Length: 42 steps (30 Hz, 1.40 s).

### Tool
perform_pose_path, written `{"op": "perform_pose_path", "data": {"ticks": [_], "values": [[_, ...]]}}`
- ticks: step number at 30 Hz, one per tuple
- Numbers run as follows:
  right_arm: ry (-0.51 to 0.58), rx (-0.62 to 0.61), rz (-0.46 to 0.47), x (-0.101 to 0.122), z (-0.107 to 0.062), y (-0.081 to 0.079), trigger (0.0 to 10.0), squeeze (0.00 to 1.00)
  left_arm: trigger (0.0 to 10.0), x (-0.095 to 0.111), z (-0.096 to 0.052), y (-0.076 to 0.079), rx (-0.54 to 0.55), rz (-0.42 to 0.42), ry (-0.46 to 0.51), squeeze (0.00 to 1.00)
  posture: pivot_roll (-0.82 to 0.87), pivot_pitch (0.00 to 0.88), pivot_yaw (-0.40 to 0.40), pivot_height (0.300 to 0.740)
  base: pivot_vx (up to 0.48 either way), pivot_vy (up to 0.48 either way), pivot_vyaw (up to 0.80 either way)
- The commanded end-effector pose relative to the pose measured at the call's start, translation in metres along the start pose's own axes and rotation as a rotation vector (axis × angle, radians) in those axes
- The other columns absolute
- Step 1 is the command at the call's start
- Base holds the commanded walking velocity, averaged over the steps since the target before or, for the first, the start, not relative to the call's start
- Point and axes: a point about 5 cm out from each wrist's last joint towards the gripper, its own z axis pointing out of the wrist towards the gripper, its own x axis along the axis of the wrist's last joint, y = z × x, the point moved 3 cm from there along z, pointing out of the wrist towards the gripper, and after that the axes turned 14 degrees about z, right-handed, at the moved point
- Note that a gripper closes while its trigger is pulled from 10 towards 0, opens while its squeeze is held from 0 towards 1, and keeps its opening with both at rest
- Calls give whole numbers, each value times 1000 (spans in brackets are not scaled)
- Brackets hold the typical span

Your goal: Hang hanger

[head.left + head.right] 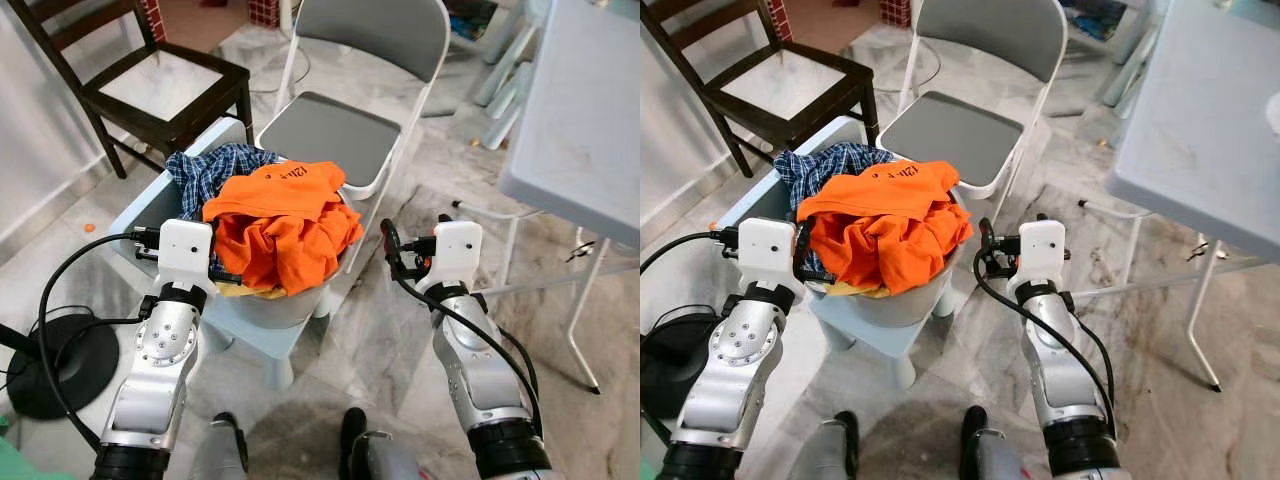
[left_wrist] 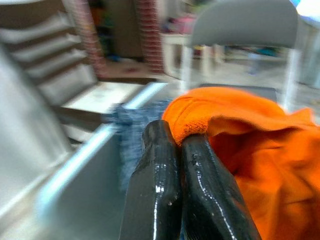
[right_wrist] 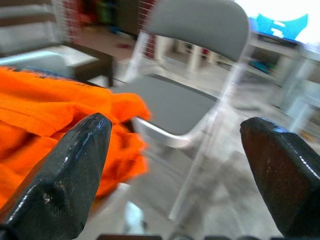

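Heaping out of a white basket [image 1: 262, 308], an orange shirt [image 1: 280, 222] was the middle of the scene, and the basket stood on a pale blue stool [image 1: 255, 338]. Behind the shirt in the same heap lay a blue checked cloth [image 1: 212, 170]. No hanger could be made out, so I cannot tell where it was.

The left gripper [image 2: 176, 150] sat at the shirt's left edge, touching the cloth; in the left wrist view its 2 black fingers [image 2: 155, 185] were pressed together, and a fold of orange hem bulged just above their tips. Whether any cloth was pinched between them cannot be told.

The right gripper [image 3: 175, 140] hung just beside the basket on its right, apart from the shirt. Its 2 fingers [image 3: 70, 170] stood wide apart with nothing between them, and the right wrist view looked past them to the shirt and a grey folding chair [image 1: 345, 135].

That chair stood just behind the basket, its seat bare. A dark wooden chair [image 1: 165, 85] stood behind and to the left of the basket. Well to the right of the basket was the corner of a grey table [image 1: 570, 130] on white legs. Left of the stool, a round black base [image 1: 55, 365] lay on the marble floor [image 1: 390, 330], with black cables running from it.
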Motion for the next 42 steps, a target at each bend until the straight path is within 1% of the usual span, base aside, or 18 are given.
{"op": "perform_pose_path", "data": {"ticks": [1, 4, 6, 10, 11, 13, 15, 18, 22, 34, 38, 42], "values": [[8, 6, -2, 3, 2, -1, 10000, 0, 10000, -7, -4, 2, -6, -4, -27, 0, 262, 234, -69, 740, -322, 0, 0], [11, 6, -3, 4, 2, -1, 10000, 0, 10000, -8, -4, 2, -7, -5, -29, 0, 260, 234, -70, 740, -317, 0, 0], [16, 8, 18, 5, 1, -1, 10000, 0, 10000, -9, -5, 2, -9, -3, -22, 0, 258, 232, -71, 740, -124, 0, 0], [18, 9, 11, 5, 1, 0, 10000, 0, 10000, -12, -8, 1, -25, -37, -11, 0, 252, 224, -71, 740, 0, 0, 0], [10, 9, 9, 4, 0, 1, 10000, 0, 10000, -16, -9, 1, -35, -92, -30, 0, 247, 218, -71, 740, 0, 0, 0], [8, 8, 12, 3, -2, 1, 10000, 0, 10000, -23, -11, 1, -41, -146, -57, 0, 240, 200, -73, 740, 0, 0, 0], [0, 9, 18, 1, -3, 1, 10000, 0, 10000, -25, -11, 3, -47, -164, -61, 0, 236, 193, -73, 740, 0, 0, 0], [-6, 0, 32, 0, -4, 2, 10000, 0, 10000, -25, -11, 5, -54, -169, -60, 0, 228, 171, -73, 740, 0, 0, 0], [0, 4, 31, 2, -1, 2, 10000, 0, 10000, -22, -6, 15, -92, -193, -38, 0, 217, 141, -71, 740, 0, 0, -455], [1, -6, 34, 2, 0, 6, 10000, 0, 10000, -21, -1, 16, -109, -212, -26, 0, 212, 124, -67, 740, 0, 0, -33], [-11, -3, 53, 0, 1, 4, 10000, 0, 10000, -21, 1, 17, -108, -213, -26, 0, 216, 127, -69, 740, 0, -135, -641], [-4, 4, 50, 2, 3, 2, 10000, 0, 10000, -21, 0, 15, -99, -218, -26, 0, 220, 132, -69, 740, 0, -331, -800]]}}
